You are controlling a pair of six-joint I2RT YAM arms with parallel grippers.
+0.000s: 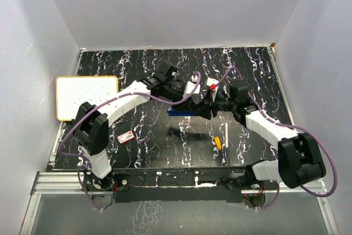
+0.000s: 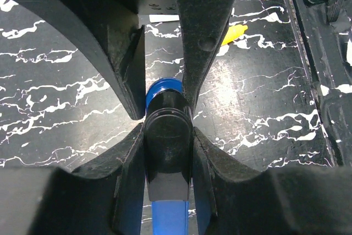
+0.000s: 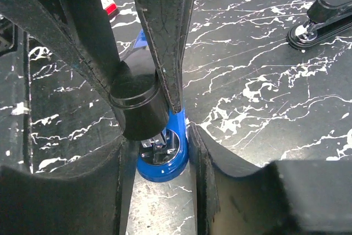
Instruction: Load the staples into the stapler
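From above, both arms reach in from the near edge and meet over the middle of the black marbled table (image 1: pixel 137 64). The left gripper (image 1: pixel 186 92) comes in from the left, the right gripper (image 1: pixel 212 104) from the right, and both are bent down over the blue stapler (image 1: pixel 180 111). A white tray with an orange rim (image 1: pixel 87 97) lies at the table's left edge. The staples (image 1: pixel 126 135), a small red-and-white box, lie flat on the table near the left arm's elbow, well apart from both grippers. Whether the box is open cannot be told. A white stick and a separate yellow thing lie just in front of the right gripper.

In the left wrist view, the left gripper (image 2: pixel 166 114) is clenched on the blue stapler (image 2: pixel 168 136). Both fingers (image 2: pixel 206 42) press the sides of its black top, and the blue base shows below and behind. The yellow thing (image 2: pixel 234 34) shows beyond the fingers.

In the right wrist view, the right gripper (image 3: pixel 140 89) is at the rounded end of the blue stapler's (image 3: pixel 162 163) base. The black top arm's rounded end sits between the left gripper's fingers, which touch it on both sides. That arm is raised off the blue base, and the metal channel shows beneath it. A second, black stapler (image 3: pixel 324 15) lies apart at the upper right.
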